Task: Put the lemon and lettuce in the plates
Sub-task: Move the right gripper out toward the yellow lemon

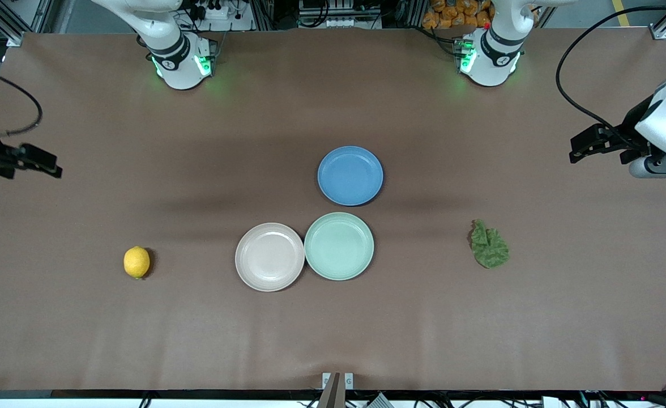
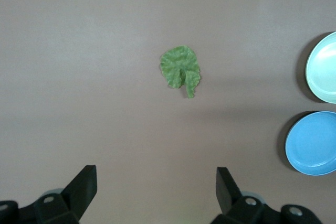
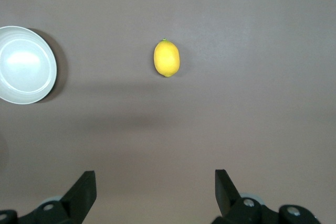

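Note:
The yellow lemon (image 1: 136,262) lies on the brown table toward the right arm's end; it also shows in the right wrist view (image 3: 166,58). The dark-green lettuce (image 1: 488,245) lies toward the left arm's end, seen too in the left wrist view (image 2: 181,68). The beige-pink plate (image 1: 269,256) and the mint-green plate (image 1: 338,246) sit side by side mid-table, both empty. My right gripper (image 3: 155,192) is open and empty, up over the table's edge at its own end. My left gripper (image 2: 156,190) is open and empty, up over its own end.
An empty blue plate (image 1: 350,175) sits just farther from the front camera than the mint plate, almost touching it. Black cables hang by both arms at the table's ends.

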